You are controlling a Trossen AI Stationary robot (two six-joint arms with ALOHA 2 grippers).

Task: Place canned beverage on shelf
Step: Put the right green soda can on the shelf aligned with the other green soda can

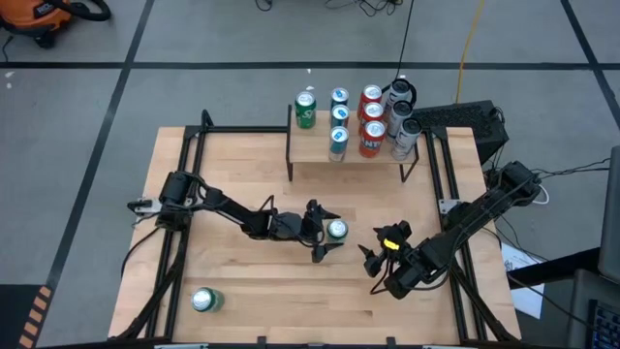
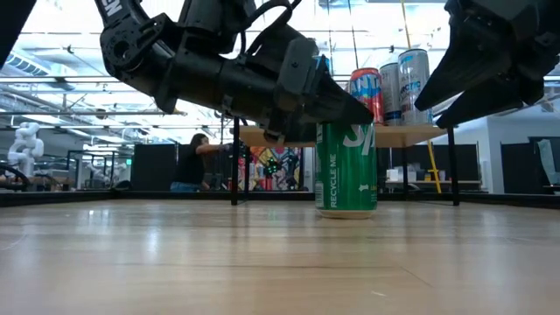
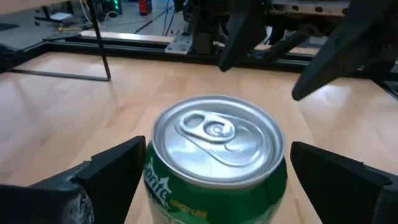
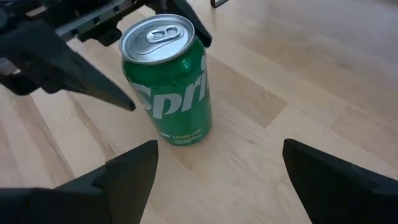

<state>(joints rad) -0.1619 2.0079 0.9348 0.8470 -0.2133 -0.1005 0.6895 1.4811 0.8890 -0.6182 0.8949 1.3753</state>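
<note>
We see even, bright overhead light. Ceiling strips glare in the low view, leaving the arms there as dark silhouettes. The counter (image 1: 242,174) shows soft shadows. The left hand's fingers (image 3: 112,174) blur close up.

A robotics lab or workshop: the wooden bench (image 1: 242,174) stands on a grey floor marked with black tape lines (image 1: 126,82), cables (image 1: 465,44) trail across it, and a person (image 2: 188,162) works among equipment racks (image 2: 96,166) under an industrial ceiling.
</note>
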